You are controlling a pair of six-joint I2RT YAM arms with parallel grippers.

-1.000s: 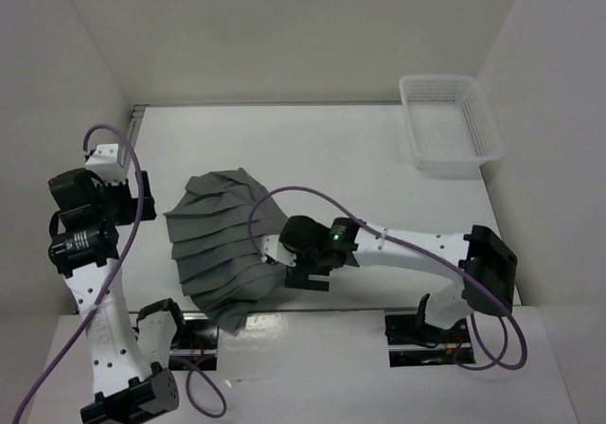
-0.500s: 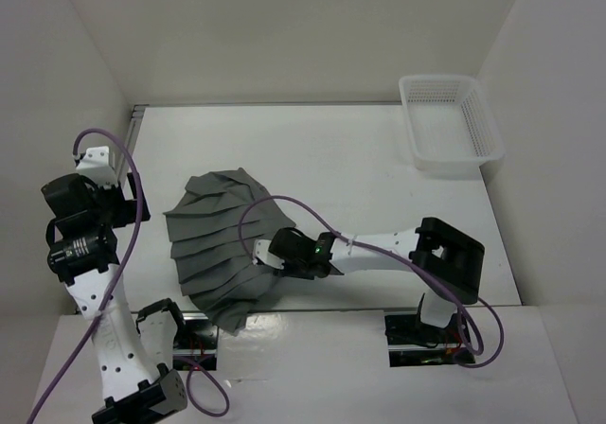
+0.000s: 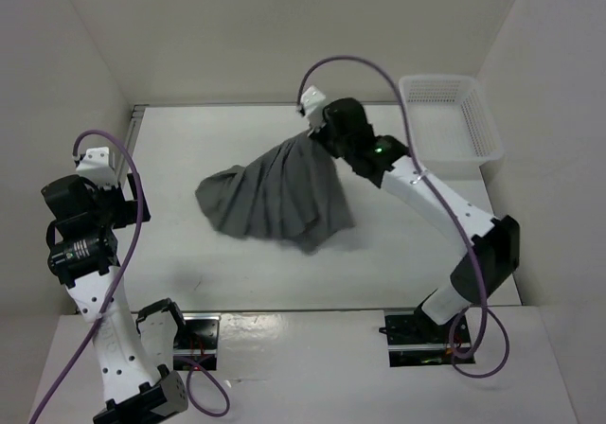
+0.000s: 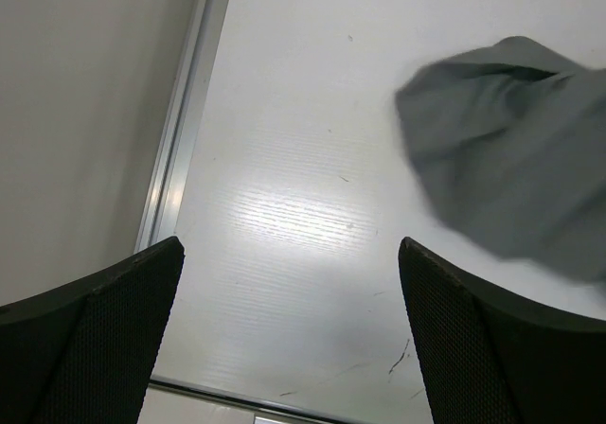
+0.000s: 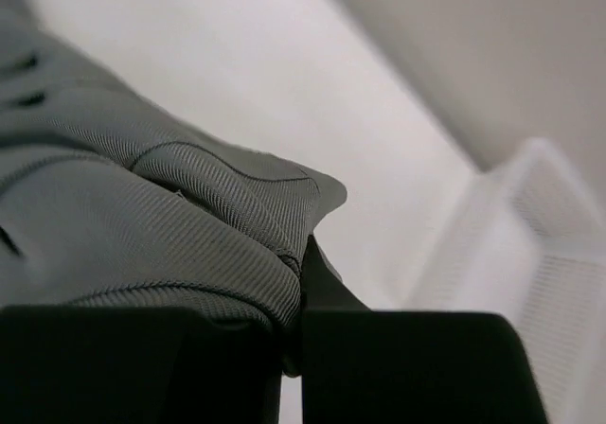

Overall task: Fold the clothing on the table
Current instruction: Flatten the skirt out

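Skirt [image 3: 275, 197], dark grey and pleated, sits near the middle of the table [image 3: 398, 244], with its far right corner raised off the surface. At the far left, the left arm stands upright close to the left wall. The left gripper [image 4: 289, 246] hangs above bare tabletop, its jaws spread wide with nothing between them. In the left wrist view, a thin metal rail [image 4: 180, 150] runs along the left table edge, to the left of the fingers. The left end of the skirt appears blurred at the upper right of that view, well apart from both fingers. Moving right, the skirt fans out from the raised corner toward the left and the near side. Its lower folds rest bunched on the table, and the pleats run down from the raised point. The right gripper [image 5: 299, 320] is at that raised corner, its jaws pressed together and pinching a fold of the fabric edge. The right arm reaches from its base at the near right up and across to this point. A purple cable [image 3: 355, 61] arcs above the wrist. At the far right corner of the table stands a white mesh basket [image 3: 453, 121], just beside the right gripper and apart from the skirt.
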